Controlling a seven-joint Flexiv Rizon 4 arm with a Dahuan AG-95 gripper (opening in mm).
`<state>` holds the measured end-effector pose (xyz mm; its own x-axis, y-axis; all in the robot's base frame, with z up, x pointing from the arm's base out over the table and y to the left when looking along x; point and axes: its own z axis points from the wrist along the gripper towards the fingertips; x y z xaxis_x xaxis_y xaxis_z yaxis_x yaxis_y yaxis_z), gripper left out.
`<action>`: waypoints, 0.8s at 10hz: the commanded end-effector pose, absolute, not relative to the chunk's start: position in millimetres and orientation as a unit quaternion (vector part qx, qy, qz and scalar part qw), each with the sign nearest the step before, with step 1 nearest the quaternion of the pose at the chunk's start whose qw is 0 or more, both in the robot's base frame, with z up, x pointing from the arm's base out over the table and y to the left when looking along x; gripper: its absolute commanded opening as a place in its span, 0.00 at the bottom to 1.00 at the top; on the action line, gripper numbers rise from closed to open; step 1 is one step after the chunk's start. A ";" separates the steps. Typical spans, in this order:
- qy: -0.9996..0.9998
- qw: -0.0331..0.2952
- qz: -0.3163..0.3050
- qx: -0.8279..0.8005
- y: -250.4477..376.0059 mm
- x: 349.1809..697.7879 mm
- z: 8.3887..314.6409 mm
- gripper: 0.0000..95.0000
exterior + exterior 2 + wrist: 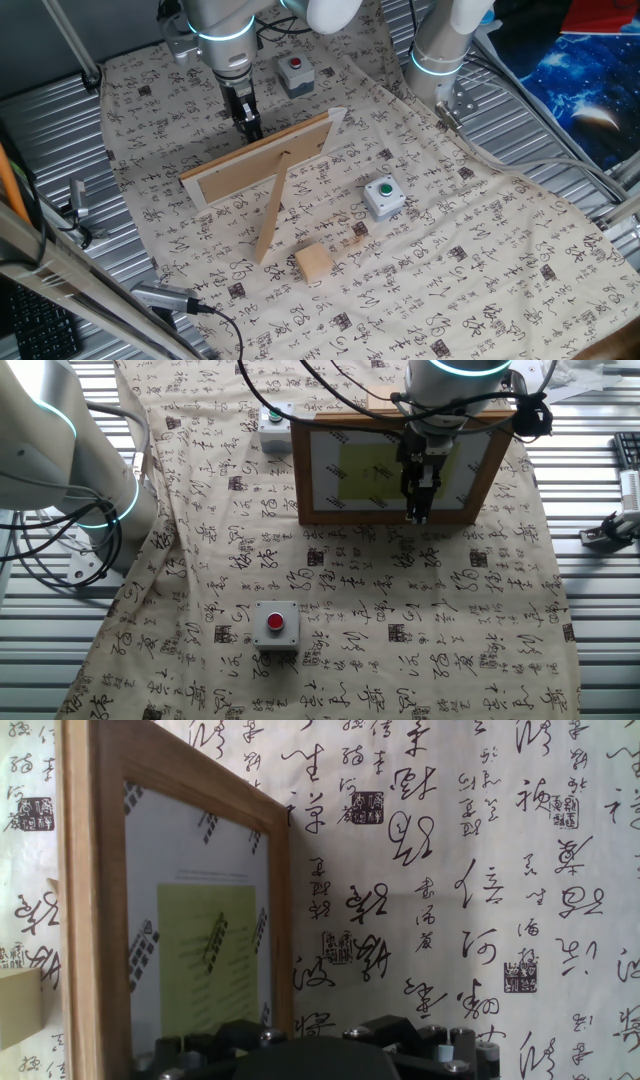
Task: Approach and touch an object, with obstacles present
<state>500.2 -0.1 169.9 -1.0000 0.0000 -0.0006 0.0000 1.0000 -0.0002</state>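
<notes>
The small plain light-wood cube (313,263) sits on the cloth in front of the picture frame (265,160), near the foot of its prop leg (272,215). My gripper (249,127) hangs behind the frame on the far side from the cube, fingers wide open and holding nothing. In the other fixed view it (417,512) is over the frame's glass front (380,470), and the cube is partly hidden behind the frame. In the hand view the frame (180,920) fills the left side; only the gripper's body shows at the bottom edge.
A grey box with a green button (383,197) stands right of the cube and also shows in the other fixed view (272,428). A grey box with a red button (295,72) is behind the gripper (276,624). A second arm's base (440,50) stands at the back right.
</notes>
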 end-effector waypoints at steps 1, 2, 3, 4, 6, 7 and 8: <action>1.000 0.000 0.000 0.000 0.0 500.0 170.0 0.00; 0.995 0.012 0.009 -0.097 0.0 499.9 170.3 0.00; 0.995 0.012 0.009 -0.097 0.3 499.5 171.4 0.00; 0.995 0.012 0.009 -0.096 0.6 499.1 172.7 0.00; 0.995 0.012 0.009 -0.095 0.8 499.1 173.2 0.00; 0.995 0.012 0.008 -0.095 0.8 499.1 173.2 0.00; 0.995 0.012 0.008 -0.096 0.8 499.1 173.2 0.00</action>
